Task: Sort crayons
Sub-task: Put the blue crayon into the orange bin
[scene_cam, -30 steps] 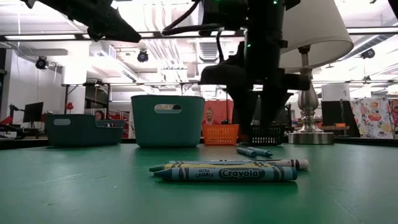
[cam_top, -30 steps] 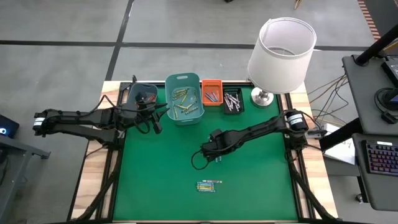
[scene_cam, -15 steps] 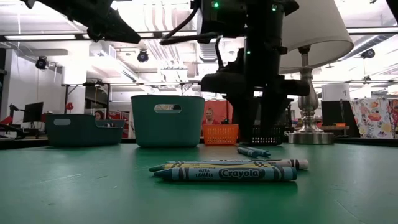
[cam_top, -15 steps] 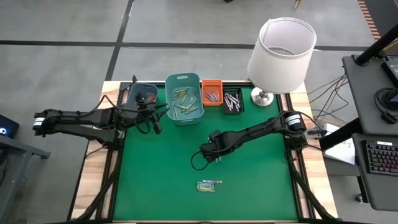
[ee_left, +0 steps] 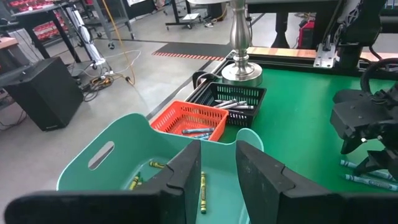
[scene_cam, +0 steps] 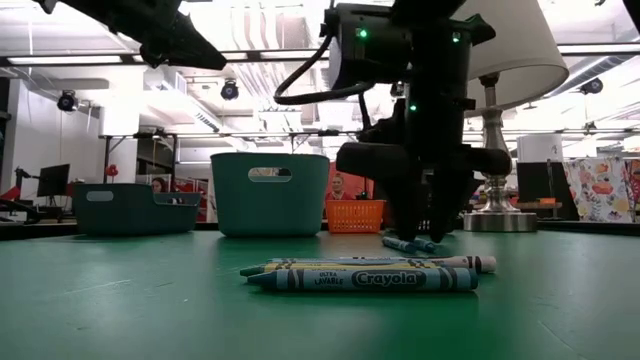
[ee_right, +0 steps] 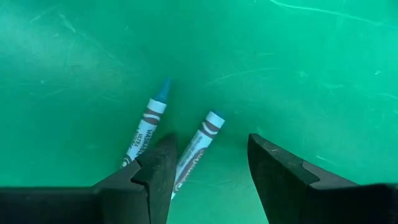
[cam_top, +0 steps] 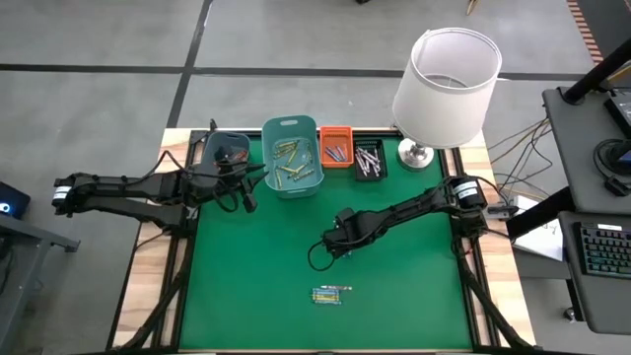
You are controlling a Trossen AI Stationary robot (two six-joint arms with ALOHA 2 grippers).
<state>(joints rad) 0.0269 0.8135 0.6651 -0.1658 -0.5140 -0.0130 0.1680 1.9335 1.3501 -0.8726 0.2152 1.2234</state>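
While hanging over the mat's left rear: left gripper (cam_top: pixel 245 197), fingers (ee_left: pixel 186 165) a little apart, nothing between them, poised just short of the tall teal bin (cam_top: pixel 290 122). Beside it, at the far left of the back row, a low dark teal bin (cam_top: pixel 212 138). Inside the tall bin, yellow-green crayons (cam_top: pixel 289 163) lying loose. Next along, a small orange bin (cam_top: pixel 336 129) with a few crayons, then a black basket (cam_top: pixel 370 144) with grey-white ones.

Near mid-mat: right gripper (ee_right: pixel 211 146) lowered to the green surface, fingers about half open, straddling one blue crayon (ee_right: pixel 198 149) without gripping it; a second blue crayon (ee_right: pixel 144 134) lying just outside one finger. Toward the front edge, well apart from the bins, a small cluster of crayons (cam_top: pixel 330 294) side by side. At the right rear corner, a lamp (cam_top: pixel 449 74) with a white shade.
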